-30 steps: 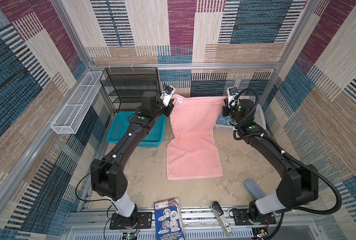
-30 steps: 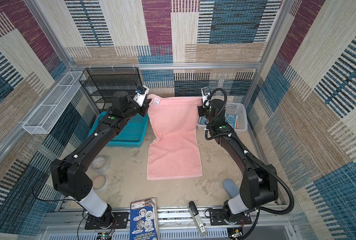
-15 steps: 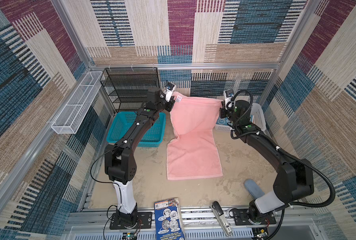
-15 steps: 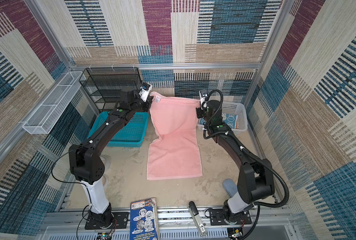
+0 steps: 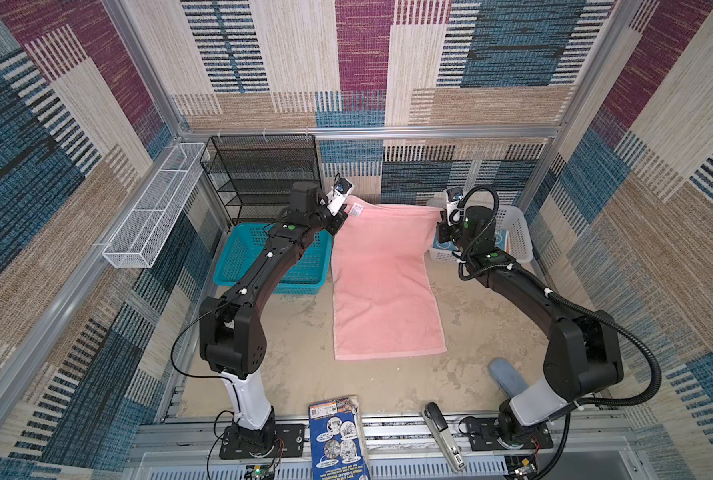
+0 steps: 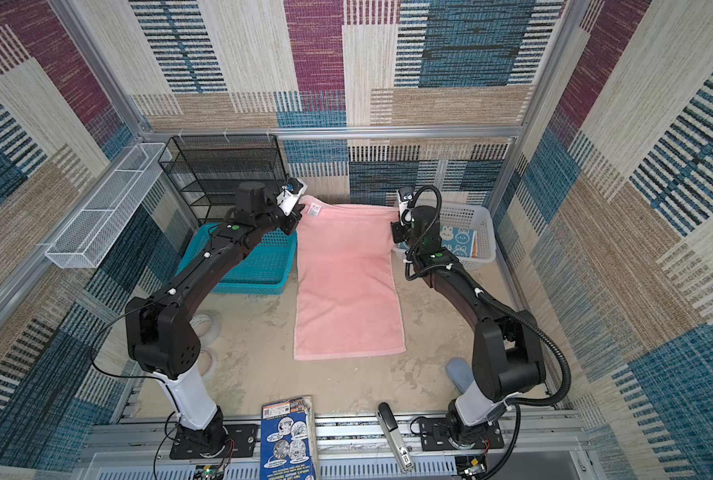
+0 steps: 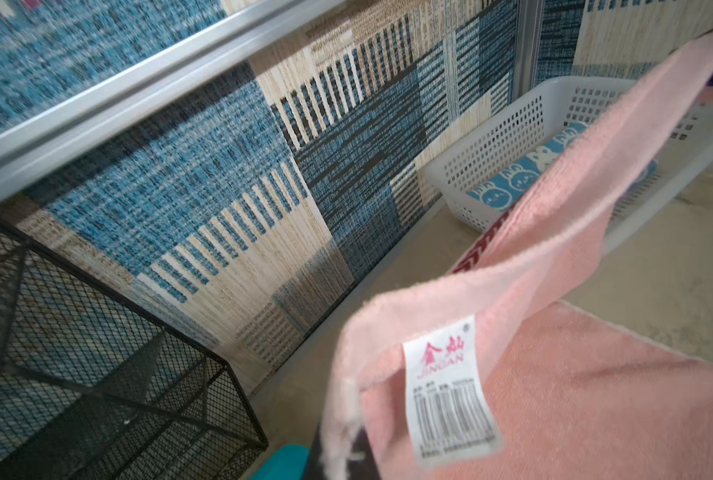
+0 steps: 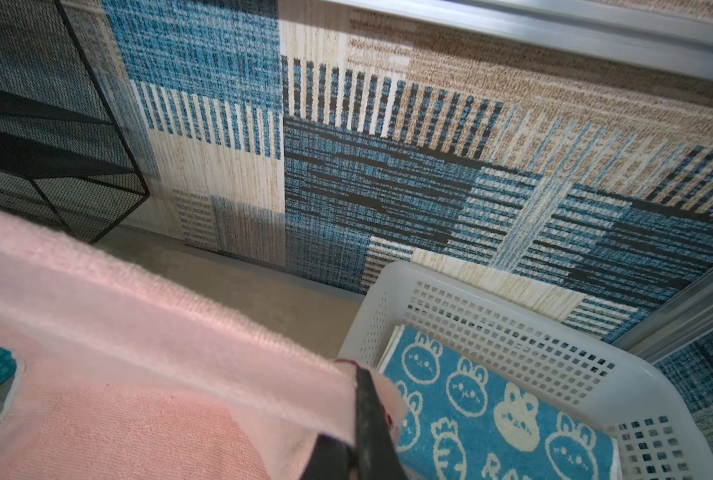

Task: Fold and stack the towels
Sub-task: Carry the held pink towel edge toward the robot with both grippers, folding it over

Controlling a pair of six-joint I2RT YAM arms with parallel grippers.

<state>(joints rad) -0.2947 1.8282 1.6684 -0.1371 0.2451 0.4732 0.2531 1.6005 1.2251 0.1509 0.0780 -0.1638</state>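
While the near edge of the pink towel [image 5: 384,291] has not budged on the table [image 5: 301,332] since a second ago, the left arm has drawn its elbow up and toward the far wall. The right arm has edged the same way. The towel's far edge hangs a little lower than before.

The left pincer [image 5: 342,214] is pressed together on the towel's far-left corner, right by the white label [image 7: 450,390]. The right pincer [image 5: 441,222] is pinched on the far-right corner, and its wrist view shows one dark finger [image 8: 367,415] lying across the cloth. Between them the far edge is pulled straight and lifted off the table. The near half lies flat in the middle.

Just right of the right pincer stands a white basket [image 5: 517,224] with a blue towel [image 5: 500,239] lying flat inside, white rabbits on it. A sliver of orange shows at that towel's right edge; I cannot tell what it is. Under the left arm sits a teal basket [image 5: 259,270], with a black rack [image 5: 263,174] behind it against the far wall and a white wire tray [image 5: 151,216] on the left wall. Along the near edge lie a blue box [image 5: 336,440] and a stapler [image 5: 442,432].

By my count: two arms, two pincers, two baskets, one rack, one tray, and two towels I am sure of.
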